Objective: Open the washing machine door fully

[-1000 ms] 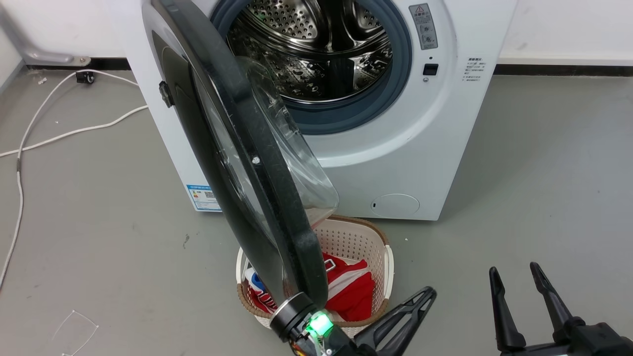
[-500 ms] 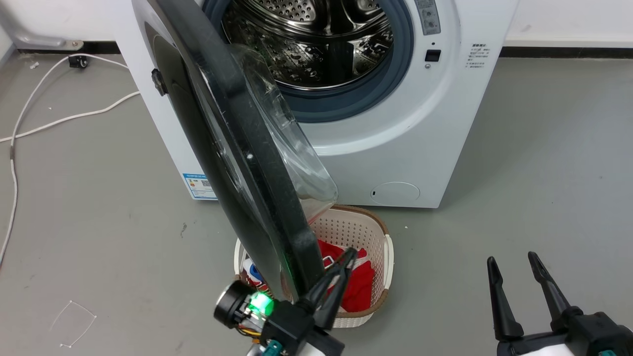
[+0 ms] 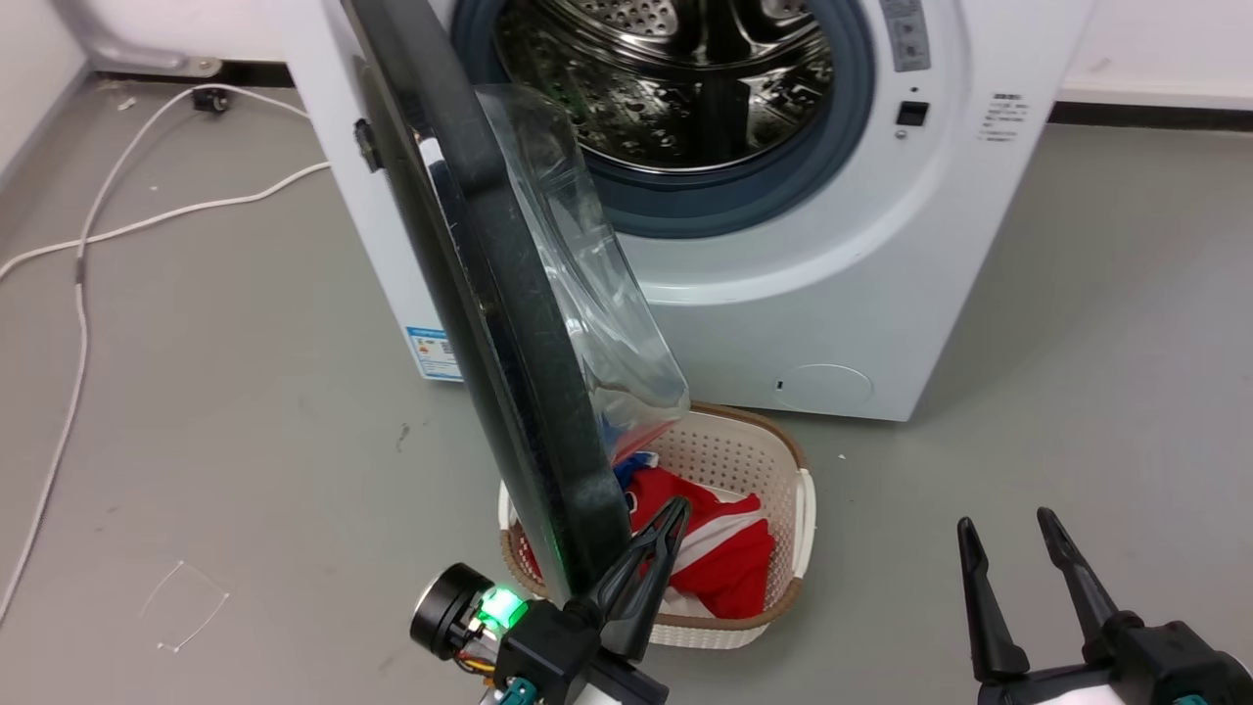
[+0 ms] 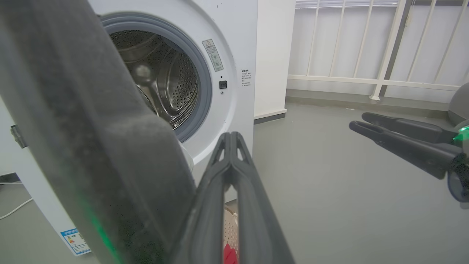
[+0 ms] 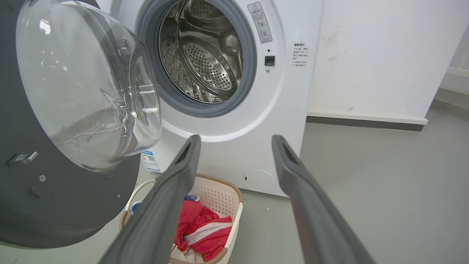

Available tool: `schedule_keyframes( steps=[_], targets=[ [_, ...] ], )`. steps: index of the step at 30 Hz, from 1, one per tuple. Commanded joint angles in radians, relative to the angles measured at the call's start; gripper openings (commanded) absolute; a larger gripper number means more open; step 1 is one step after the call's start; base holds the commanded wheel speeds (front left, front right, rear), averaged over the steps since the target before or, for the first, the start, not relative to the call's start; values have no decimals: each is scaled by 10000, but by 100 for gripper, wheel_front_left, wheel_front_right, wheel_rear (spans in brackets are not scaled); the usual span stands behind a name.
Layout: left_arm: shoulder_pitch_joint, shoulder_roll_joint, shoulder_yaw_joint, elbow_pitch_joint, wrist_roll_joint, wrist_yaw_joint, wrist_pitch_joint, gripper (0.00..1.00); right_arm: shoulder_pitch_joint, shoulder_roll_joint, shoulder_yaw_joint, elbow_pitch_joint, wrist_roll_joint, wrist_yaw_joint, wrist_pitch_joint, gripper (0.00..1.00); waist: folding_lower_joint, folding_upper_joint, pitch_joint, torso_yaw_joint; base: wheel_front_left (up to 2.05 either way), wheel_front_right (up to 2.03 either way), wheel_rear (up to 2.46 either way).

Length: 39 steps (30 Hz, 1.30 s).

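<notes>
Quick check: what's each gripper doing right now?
Left gripper: shut, holding nothing, beside the washing machine door rim.
Right gripper: open, empty.

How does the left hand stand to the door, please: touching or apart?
Cannot tell. In the head view the shut left hand lies close beside the door rim; neither gap nor contact shows plainly.

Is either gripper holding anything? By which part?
Nothing is held. Left gripper is shut and empty, beside the rim of the washing machine door; right gripper is open and empty.
</notes>
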Motion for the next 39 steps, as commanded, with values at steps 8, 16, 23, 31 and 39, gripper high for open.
schedule_keyframes(
  steps=[8,16,23,31,39],
  targets=[
    [224,54,483,-138,58,184,44,0,94,16,92,236,12,-3,-19,100,0,0,-75,1101,0,0,0],
    [405,13,934,-167,-36,338,49,0,-50,14,131,356,-96,-3,-19,100,0,0,92,1928,0,0,0],
    [720,-53,1655,-308,-224,599,40,0,-182,15,134,433,-181,-3,-19,100,0,0,323,2287,0,0,0],
    [739,91,3366,-242,-516,966,40,0,-373,13,139,449,-332,-3,-19,100,0,0,714,2199,0,0,0],
    [409,310,5549,-68,-795,1203,37,0,-559,15,-56,376,-493,-3,-19,100,0,0,1167,2009,0,0,0]
  ],
)
